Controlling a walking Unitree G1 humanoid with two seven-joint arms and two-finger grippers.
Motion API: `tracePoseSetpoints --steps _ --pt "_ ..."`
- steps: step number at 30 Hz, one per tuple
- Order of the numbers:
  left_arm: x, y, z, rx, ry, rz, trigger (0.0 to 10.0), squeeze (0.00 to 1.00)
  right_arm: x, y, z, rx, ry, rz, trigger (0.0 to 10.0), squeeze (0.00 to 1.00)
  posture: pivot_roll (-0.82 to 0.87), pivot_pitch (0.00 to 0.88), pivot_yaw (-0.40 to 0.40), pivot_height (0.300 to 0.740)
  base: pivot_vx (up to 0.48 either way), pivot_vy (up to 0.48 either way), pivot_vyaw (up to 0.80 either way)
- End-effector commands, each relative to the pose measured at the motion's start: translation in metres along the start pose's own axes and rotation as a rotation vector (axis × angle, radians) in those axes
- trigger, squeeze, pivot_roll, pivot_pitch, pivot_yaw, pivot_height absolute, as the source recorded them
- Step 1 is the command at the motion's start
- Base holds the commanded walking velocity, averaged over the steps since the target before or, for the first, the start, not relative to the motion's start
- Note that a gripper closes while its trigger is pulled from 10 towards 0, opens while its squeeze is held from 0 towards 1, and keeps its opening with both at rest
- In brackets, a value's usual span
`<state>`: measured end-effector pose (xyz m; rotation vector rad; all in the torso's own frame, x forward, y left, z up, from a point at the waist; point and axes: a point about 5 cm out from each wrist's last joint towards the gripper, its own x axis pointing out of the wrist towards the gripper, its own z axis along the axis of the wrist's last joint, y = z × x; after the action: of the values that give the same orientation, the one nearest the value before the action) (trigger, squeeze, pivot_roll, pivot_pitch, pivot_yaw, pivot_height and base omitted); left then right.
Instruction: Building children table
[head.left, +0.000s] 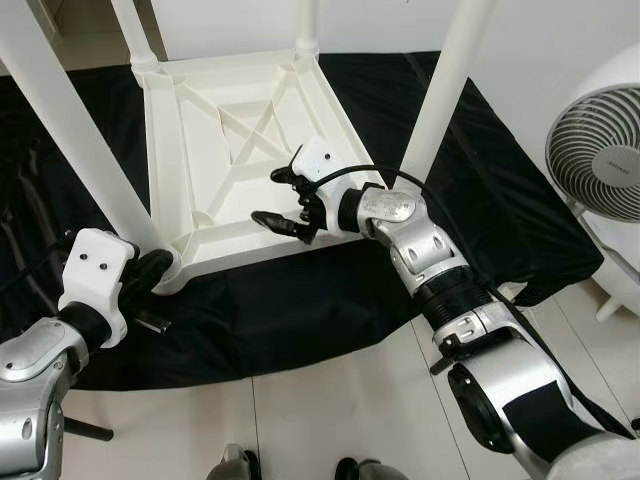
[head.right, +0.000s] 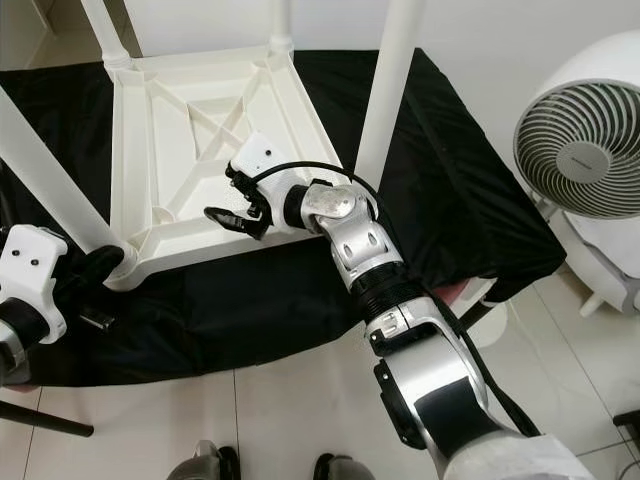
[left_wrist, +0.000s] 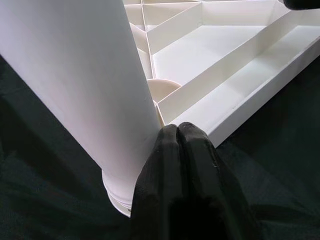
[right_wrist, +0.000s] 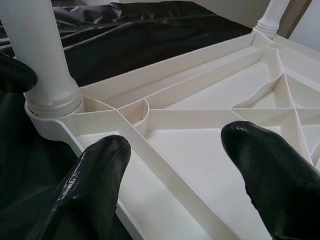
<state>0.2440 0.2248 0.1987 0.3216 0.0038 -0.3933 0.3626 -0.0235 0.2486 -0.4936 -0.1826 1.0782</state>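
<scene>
A white plastic children's table lies upside down on a black cloth, its ribbed underside facing up. White legs stand in its corners, among them the near-left leg and the near-right leg. My left gripper is shut, and its fingertips press against the base of the near-left leg at the table's corner. My right gripper hangs open just above the ribs near the table's front edge, nothing between its fingers.
A white floor fan stands at the right, close to the cloth's edge. Light tiled floor lies in front of the cloth. Two more legs rise at the table's far corners.
</scene>
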Motion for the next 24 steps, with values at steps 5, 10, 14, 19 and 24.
tracePoseSetpoints --steps 5,10,14,19,24 --pt "0.001 0.004 -0.005 -0.004 0.016 0.097 10.0 0.00 -0.001 0.005 -0.001 0.017 0.000 0.004 10.0 0.00 0.04 0.155 0.032 0.740 0.000 0.000 0.00" --pt "0.002 0.001 -0.003 -0.002 0.008 0.097 10.0 0.00 -0.003 0.006 0.000 0.027 -0.003 -0.005 10.0 0.00 0.04 0.150 0.030 0.740 0.000 0.000 0.00" --pt "0.002 0.000 -0.002 0.001 0.005 0.094 10.0 0.00 -0.004 0.007 -0.002 0.034 0.000 -0.010 10.0 0.00 0.05 0.146 0.027 0.740 0.000 0.000 0.00" --pt "0.002 0.001 -0.003 0.002 0.003 0.098 10.0 0.00 -0.007 0.011 -0.004 0.052 0.012 -0.015 10.0 0.00 0.04 0.143 0.029 0.740 0.000 0.000 0.00" --pt "0.005 0.000 -0.003 -0.002 0.001 0.099 10.0 0.00 -0.010 0.015 -0.006 0.054 0.021 0.017 10.0 0.00 0.03 0.142 0.025 0.740 0.000 0.000 0.00"
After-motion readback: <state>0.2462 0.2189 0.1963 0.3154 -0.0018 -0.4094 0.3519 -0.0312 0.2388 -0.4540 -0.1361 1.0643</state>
